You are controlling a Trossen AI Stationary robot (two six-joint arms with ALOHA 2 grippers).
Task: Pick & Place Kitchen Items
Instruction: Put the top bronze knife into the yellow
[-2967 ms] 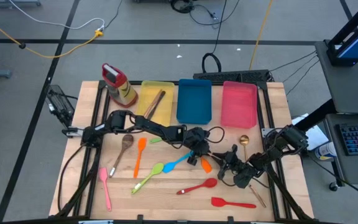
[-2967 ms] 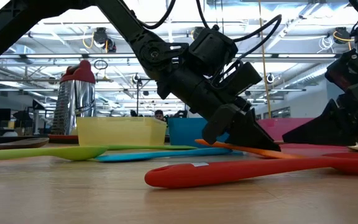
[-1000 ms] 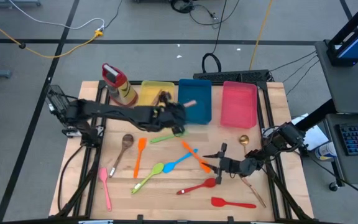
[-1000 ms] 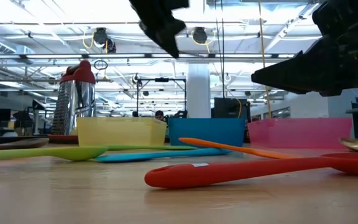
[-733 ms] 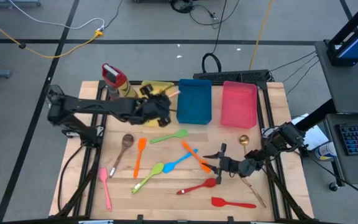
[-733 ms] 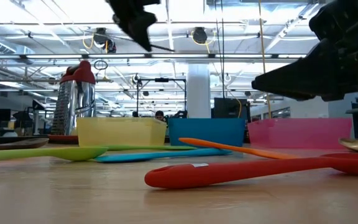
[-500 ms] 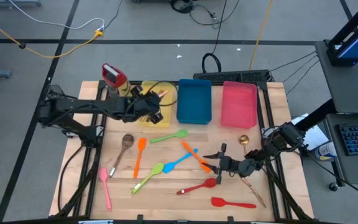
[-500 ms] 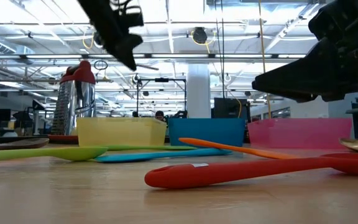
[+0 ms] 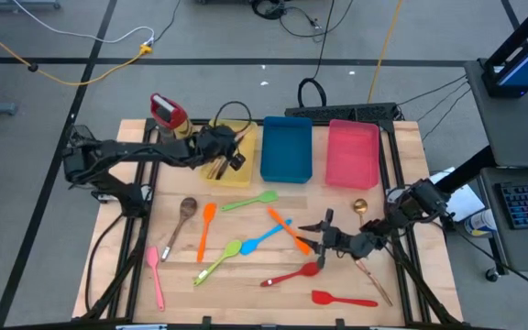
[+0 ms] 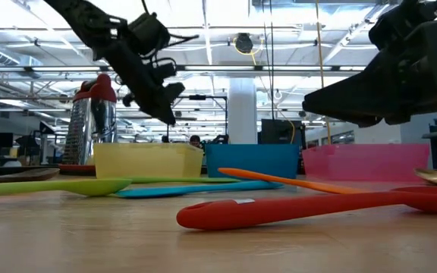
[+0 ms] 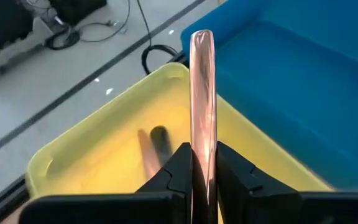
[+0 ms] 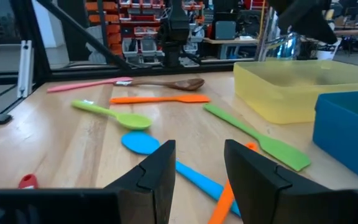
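My left gripper hangs over the yellow tray, shut on a slim copper-coloured metal utensil. A brown utensil lies inside that tray. My right gripper stands open and level near the table's right side. An orange spatula and a blue spoon lie just ahead of its fingers, and nothing is between them. A green spatula, a green spoon and a red spoon lie flat on the wooden table. My left gripper pinches the copper-coloured utensil between its two fingers. The utensil lies along the fingers and sticks out past their tips. The fingers slant down from the table's left side. The utensil is lifted clear above the yellow tray; the fingers hide its near end.
A blue tray and a pink tray stand right of the yellow one along the far edge. A red-topped metal grater stands left of it. More utensils lie at the left and front right.
My left gripper has carried the metal utensil from over the blue tray's left edge toward the table's left, and has come down over the yellow tray. It has rolled on the way and stayed shut on the utensil.
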